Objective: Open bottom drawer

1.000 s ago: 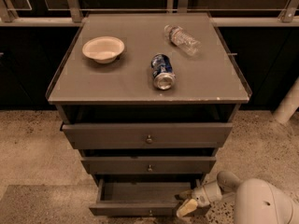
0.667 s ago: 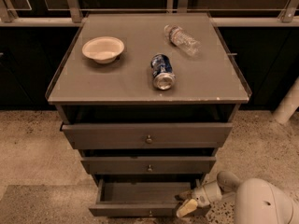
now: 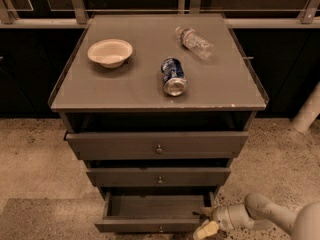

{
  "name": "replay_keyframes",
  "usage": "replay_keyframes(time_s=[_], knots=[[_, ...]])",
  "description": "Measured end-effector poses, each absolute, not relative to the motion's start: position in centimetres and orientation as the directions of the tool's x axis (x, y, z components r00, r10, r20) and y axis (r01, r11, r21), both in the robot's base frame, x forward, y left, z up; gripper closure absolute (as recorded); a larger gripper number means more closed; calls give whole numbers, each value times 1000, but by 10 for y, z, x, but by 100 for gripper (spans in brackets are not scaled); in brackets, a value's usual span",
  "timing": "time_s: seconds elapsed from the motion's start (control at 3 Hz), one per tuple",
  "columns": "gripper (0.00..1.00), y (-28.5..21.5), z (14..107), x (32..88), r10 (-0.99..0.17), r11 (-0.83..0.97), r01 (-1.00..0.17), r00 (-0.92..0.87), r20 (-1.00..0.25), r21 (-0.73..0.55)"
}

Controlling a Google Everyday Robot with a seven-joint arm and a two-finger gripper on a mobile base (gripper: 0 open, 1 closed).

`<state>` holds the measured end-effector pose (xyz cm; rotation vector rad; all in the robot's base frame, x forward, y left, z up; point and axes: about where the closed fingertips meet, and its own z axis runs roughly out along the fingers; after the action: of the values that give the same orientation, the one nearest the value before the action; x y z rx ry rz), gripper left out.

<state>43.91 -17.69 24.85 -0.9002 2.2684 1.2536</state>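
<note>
One of three alike, the bottom drawer (image 3: 145, 226) at lower centre stands partly pulled out, while the gripper (image 3: 204, 222) at its right front corner is open and holds nothing

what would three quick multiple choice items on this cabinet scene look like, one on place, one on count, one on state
1. Where is the gripper?
A at the bottom drawer's right front corner
B high up at the back
C far left on the floor

2. How many things lie on the cabinet top?
A two
B three
C five

3. The bottom drawer is
A shut flush
B lifted out onto the floor
C pulled out

Answers: 1 A, it sits low beside that drawer's front. 2 B, a bowl, a can and a bottle. 3 C, its inside shows.
</note>
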Motion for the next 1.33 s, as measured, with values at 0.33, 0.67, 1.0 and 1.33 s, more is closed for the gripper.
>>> replay_keyframes(time_s=[0.33, 0.67, 1.0, 1.33], knots=[[0, -173, 255, 399, -324, 400, -688, -724, -609, 605], [0, -169, 254, 389, -323, 390, -681, -731, -601, 619], [0, -166, 258, 404, -297, 400, -693, -717, -631, 599], [0, -169, 268, 439, -197, 469, -690, -690, -696, 552]])
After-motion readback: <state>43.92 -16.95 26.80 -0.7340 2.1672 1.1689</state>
